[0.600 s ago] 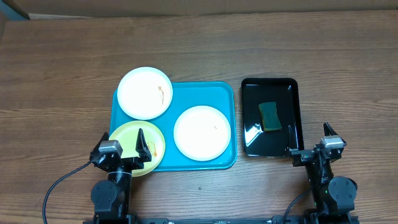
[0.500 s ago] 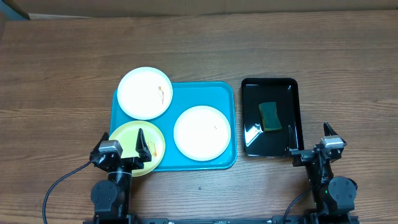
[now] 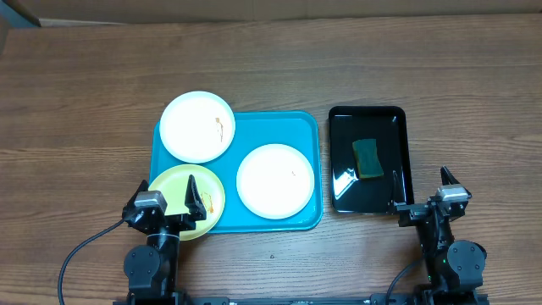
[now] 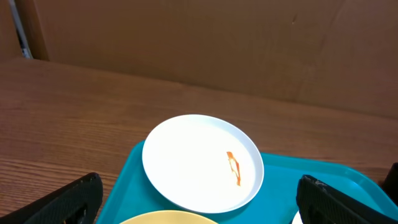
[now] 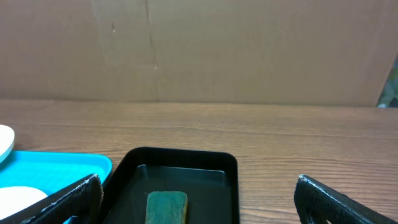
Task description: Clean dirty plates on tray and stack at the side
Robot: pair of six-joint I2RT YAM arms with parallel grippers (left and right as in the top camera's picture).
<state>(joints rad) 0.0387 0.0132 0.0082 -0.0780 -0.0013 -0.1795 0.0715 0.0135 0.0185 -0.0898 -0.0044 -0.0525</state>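
The turquoise tray (image 3: 271, 127) holds three dirty plates. A white plate (image 3: 197, 127) with an orange smear overhangs its far-left corner, and the left wrist view shows it too (image 4: 202, 162). A second white plate (image 3: 275, 180) lies right of the middle. The yellow-green plate (image 3: 174, 191) sits at the near-left corner, smeared near its right edge. My left gripper (image 3: 165, 188) stands open over this plate, touching nothing. My right gripper (image 3: 420, 182) is open and empty by the black tray's near-right corner.
A glossy black tray (image 3: 398, 135) right of the turquoise one holds a green sponge (image 3: 367, 158), which lies ahead of my right fingers (image 5: 68, 202) in the right wrist view. Bare wooden table surrounds both trays. A cardboard wall rises at the far edge.
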